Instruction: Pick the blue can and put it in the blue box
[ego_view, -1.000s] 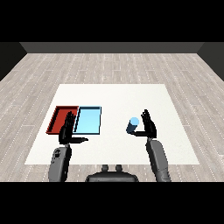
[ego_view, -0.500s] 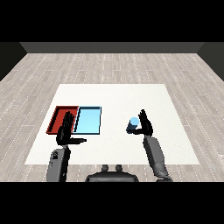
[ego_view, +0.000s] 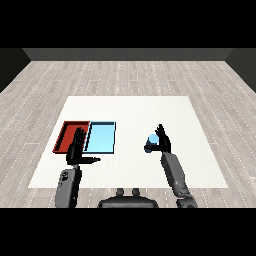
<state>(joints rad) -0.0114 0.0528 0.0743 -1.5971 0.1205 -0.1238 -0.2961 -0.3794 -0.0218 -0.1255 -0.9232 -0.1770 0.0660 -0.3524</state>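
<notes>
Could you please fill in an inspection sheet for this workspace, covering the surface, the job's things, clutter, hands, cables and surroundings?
Surface: white table, flat, on a grey plank floor.
Job's things: blue can right of centre, not yet in the light blue tray; that tray lies left of centre with nothing in it.
Clutter: red tray touching the light blue tray's left side, nothing seen in it.
Hands: right hand open beside the blue can; left hand open, fingers straight, over the near edge of the two trays.
Cables: nothing seen.
Surroundings: dark walls behind the floor; nothing else seen.
</notes>
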